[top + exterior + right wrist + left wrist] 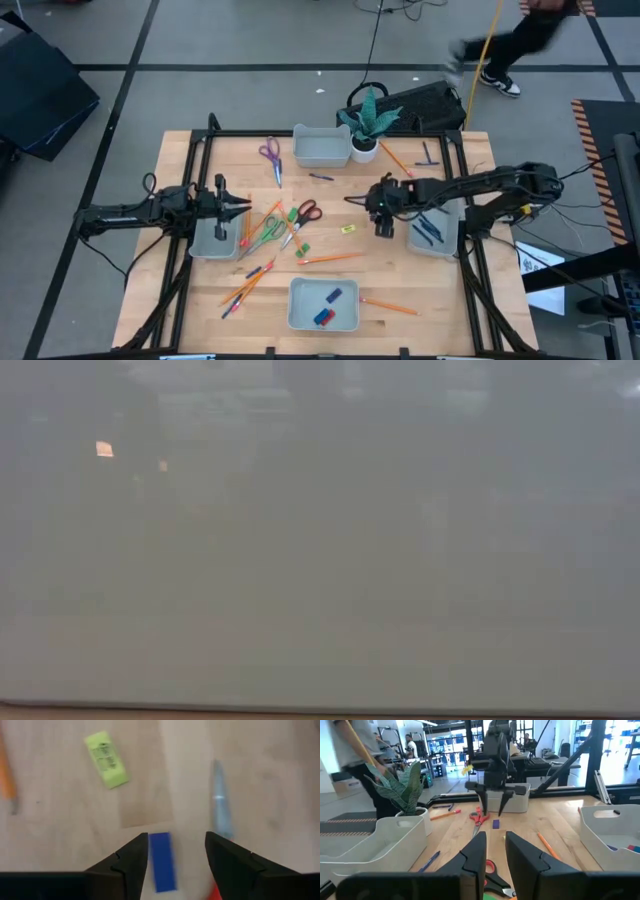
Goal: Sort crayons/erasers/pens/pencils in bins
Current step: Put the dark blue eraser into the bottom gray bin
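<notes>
My right gripper (383, 228) points down, open, over the table's middle right. In the right wrist view (172, 845) its fingers stand on either side of a blue eraser (162, 861) that lies flat on the wood, without touching it. A yellow-green eraser (106, 759) lies close by (348, 229). My left gripper (243, 207) hovers level and open over the left bin (213, 240), with nothing between its fingers (495, 845). Pens lie in the right bin (435, 232) and erasers in the near bin (322, 303). The far bin (320, 147) stands by the plant pot. The low view shows only grey haze.
Scissors (305, 212), pencils (330, 258) and other sticks lie scattered between the left bin and the table's middle. One more pencil (390, 307) lies right of the near bin. A potted plant (365, 130) stands at the far edge. A person (500, 50) walks beyond the table.
</notes>
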Tool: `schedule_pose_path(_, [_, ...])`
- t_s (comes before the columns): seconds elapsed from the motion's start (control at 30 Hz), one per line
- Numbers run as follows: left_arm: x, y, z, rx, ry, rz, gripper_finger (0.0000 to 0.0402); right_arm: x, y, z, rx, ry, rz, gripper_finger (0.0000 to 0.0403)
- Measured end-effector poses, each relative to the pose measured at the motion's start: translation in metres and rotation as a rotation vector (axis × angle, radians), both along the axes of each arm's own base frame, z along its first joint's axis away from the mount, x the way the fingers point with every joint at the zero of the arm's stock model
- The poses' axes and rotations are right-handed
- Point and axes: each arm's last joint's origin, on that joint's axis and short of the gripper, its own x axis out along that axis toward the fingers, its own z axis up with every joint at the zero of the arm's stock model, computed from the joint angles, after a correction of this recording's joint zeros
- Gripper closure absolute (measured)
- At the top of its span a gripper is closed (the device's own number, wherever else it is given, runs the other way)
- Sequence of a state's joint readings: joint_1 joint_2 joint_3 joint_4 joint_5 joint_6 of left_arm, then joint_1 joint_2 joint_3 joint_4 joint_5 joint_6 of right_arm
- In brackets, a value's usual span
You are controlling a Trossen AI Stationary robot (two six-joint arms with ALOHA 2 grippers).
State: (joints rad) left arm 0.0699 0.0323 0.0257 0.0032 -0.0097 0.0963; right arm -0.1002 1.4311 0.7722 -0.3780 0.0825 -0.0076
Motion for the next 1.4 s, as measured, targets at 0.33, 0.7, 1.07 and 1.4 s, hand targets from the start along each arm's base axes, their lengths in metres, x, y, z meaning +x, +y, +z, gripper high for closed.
schedule_pose_path(0.33, [0.0, 0.0, 0.0, 0.0, 0.0, 0.0, 0.0325, -0.024, -0.001, -0.04, 0.046, -0.031, 0.018, 0.0241])
schedule_pose_path(0.7, [0.0, 0.0, 0.0, 0.0, 0.0, 0.0, 0.0325, -0.033, 0.0, -0.049, 0.032, -0.029, 0.025, 0.0318])
schedule_pose_path(1.07, [0.0, 0.0, 0.0, 0.0, 0.0, 0.0, 0.0325, -0.024, 0.017, -0.039, 0.041, -0.136, 0.092, 0.0323])
schedule_pose_path(1.4, [0.0, 0.0, 0.0, 0.0, 0.001, 0.0, 0.0325, 0.019, 0.094, 0.03, 0.047, -0.408, 0.275, 0.0322])
